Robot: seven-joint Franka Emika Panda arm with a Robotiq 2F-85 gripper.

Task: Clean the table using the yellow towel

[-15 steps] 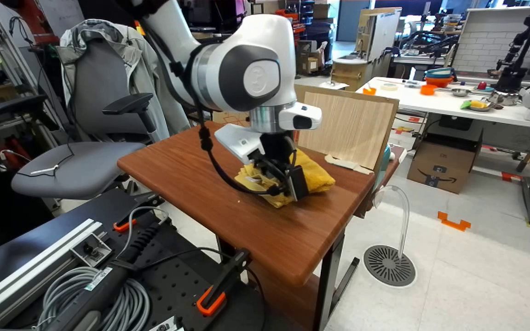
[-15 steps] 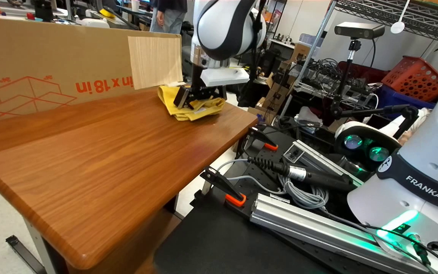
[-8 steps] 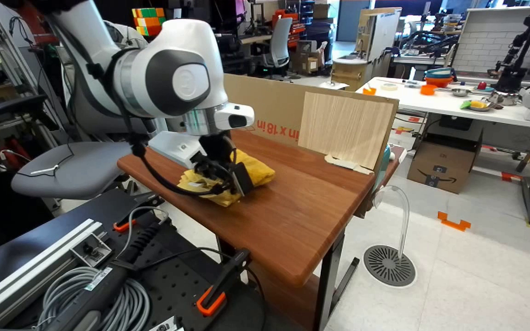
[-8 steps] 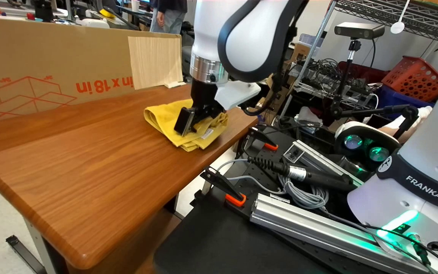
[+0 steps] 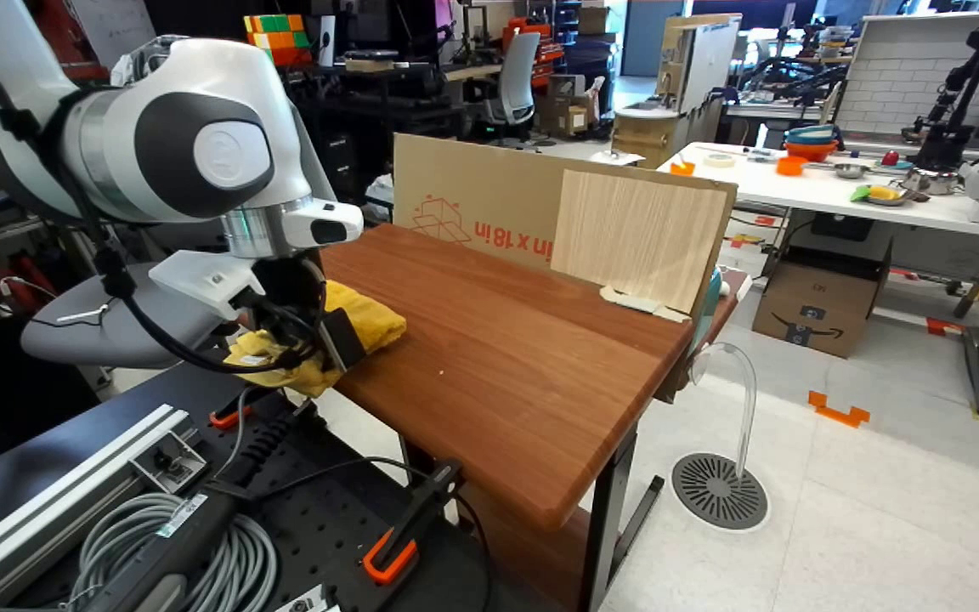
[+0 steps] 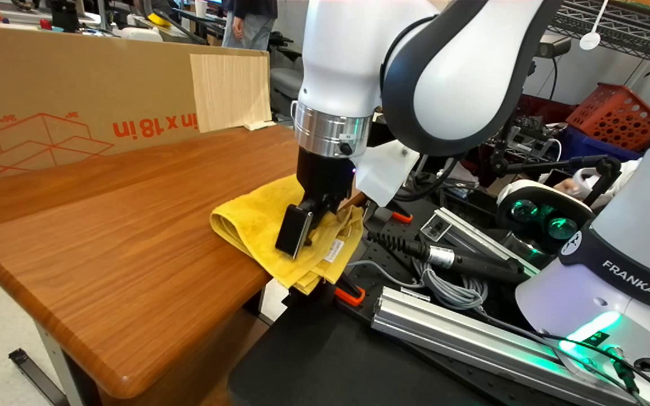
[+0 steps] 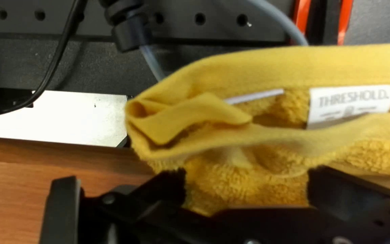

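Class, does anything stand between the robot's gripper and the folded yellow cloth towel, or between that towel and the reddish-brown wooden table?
Nothing visible does. The black gripper has the folded yellow cloth towel between its jaws, and the towel lies partly over the glossy reddish-brown wooden table, overhanging one edge.

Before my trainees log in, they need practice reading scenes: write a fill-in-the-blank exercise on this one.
1. The towel is coloured ____.
2. In the wrist view, its white tag is headed ____.
3. Part of the towel overhangs the ____ of the table.
4. The cardboard panel bears red print set upside ____.
Missing words: yellow; THRESHOLD; edge; down.
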